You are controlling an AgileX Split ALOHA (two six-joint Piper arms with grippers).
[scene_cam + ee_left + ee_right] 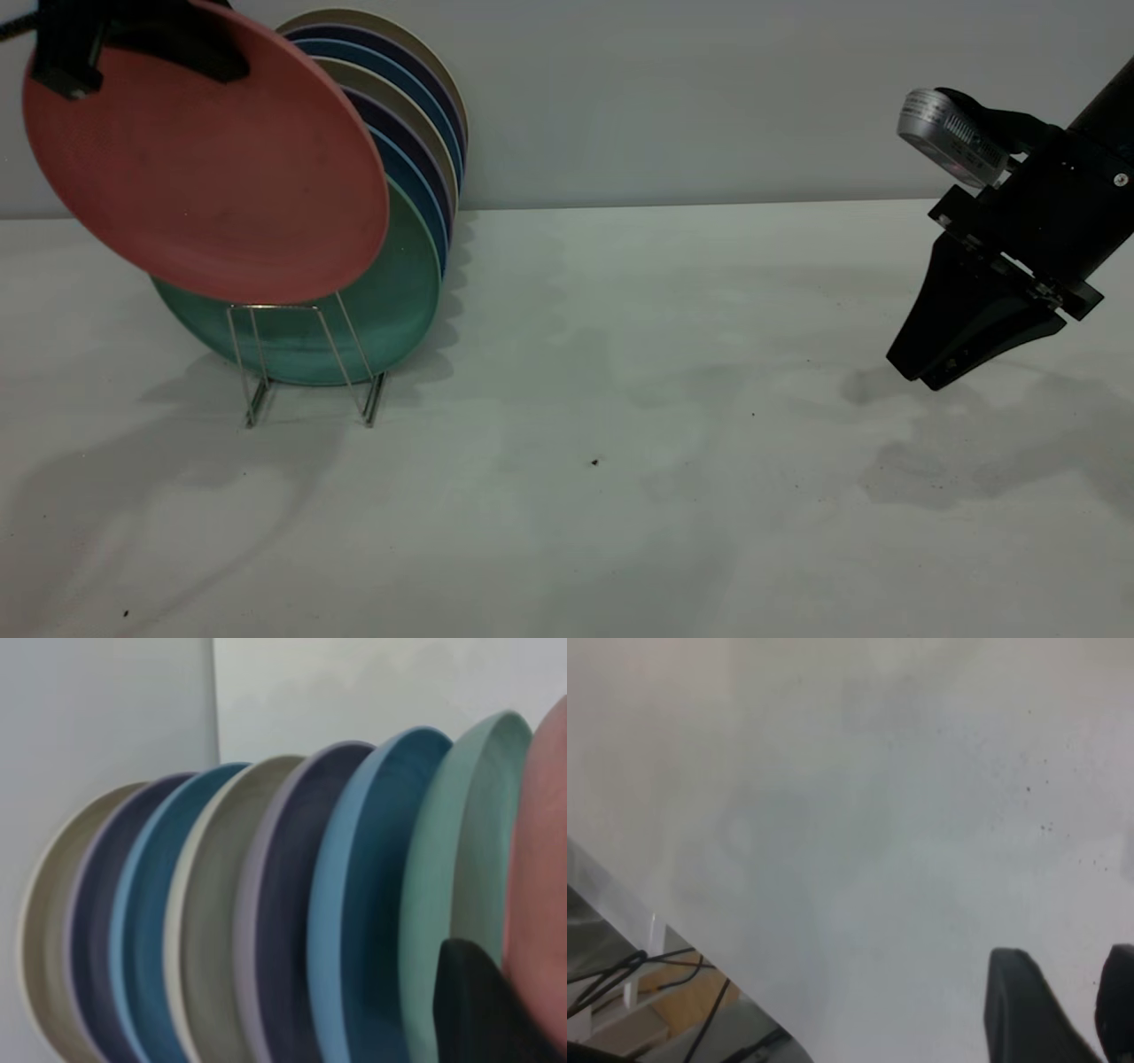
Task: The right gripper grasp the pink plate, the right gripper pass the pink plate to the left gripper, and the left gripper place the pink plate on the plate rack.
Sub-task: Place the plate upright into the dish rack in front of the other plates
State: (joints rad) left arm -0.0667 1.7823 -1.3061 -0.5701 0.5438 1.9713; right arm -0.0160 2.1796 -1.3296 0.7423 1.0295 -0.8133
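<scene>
The pink plate (208, 164) hangs tilted in the air, clamped at its upper rim by the left tool (190, 49), just in front of the teal-green plate (390, 301) that stands foremost in the plate rack (306, 368) with a row of other plates (266, 912). The right tool (926, 368) hovers well apart over the worktop (620, 487), holding nothing, its jaws slightly parted.

No text can be read; the label on the silver cylinder (952, 135) is illegible.
</scene>
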